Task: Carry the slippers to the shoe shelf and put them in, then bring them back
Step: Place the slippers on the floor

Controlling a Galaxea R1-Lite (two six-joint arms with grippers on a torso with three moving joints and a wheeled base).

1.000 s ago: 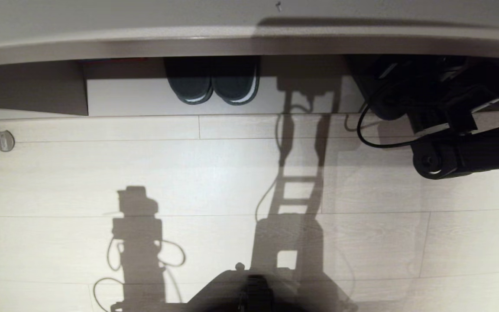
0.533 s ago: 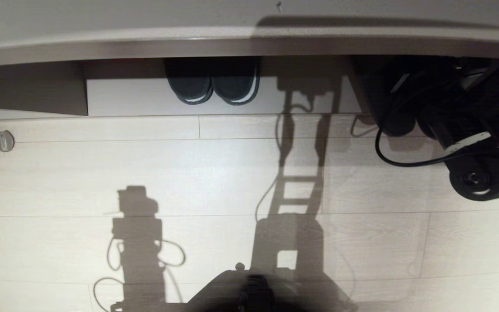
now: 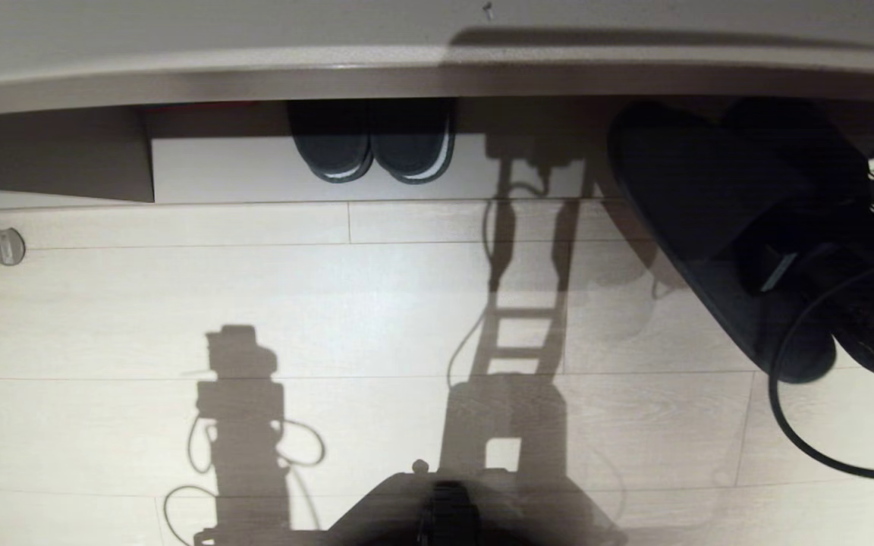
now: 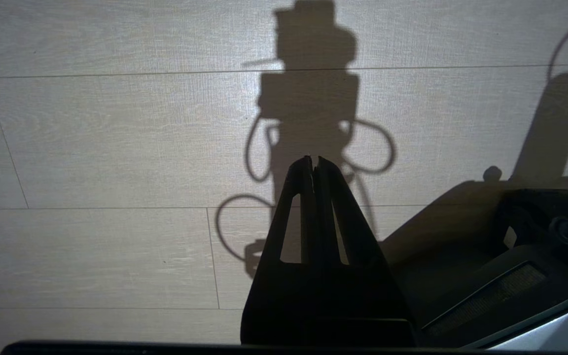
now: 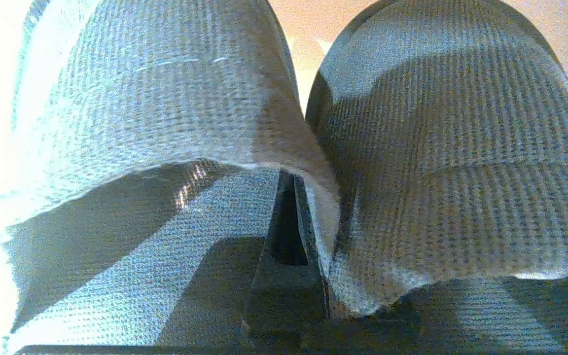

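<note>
The slippers (image 3: 710,227) hung at the far right of the head view, dark and slanted above the pale floor (image 3: 331,303), their toes reaching toward the shadowed shelf (image 3: 255,171) and their heels lower, nearer the robot. They read there as little more than a black shape; where one slipper ended and the other began was hard to make out. The right gripper (image 5: 296,217) was mostly buried — from its wrist only a dark finger (image 5: 284,276) showed, pushed in between the two toe bands, with the jaws drawn together on the inner edges of the fabric, so both slippers were pinched side by side. The arm itself ran off the right edge of the head view, a black cable (image 3: 786,425) looping below it. In the shelf, to the left of the held pair, a darker pair (image 3: 372,148) with white sole edges sat with only the heels showing, the rest lost under the top board (image 3: 255,76). The left gripper (image 4: 313,165) hung over bare floor beside the robot's base (image 4: 511,276), jaws pressed together with nothing between them, its shadow thrown on the planks. A small round fitting (image 3: 7,246) lay on the floor at the far left.
</note>
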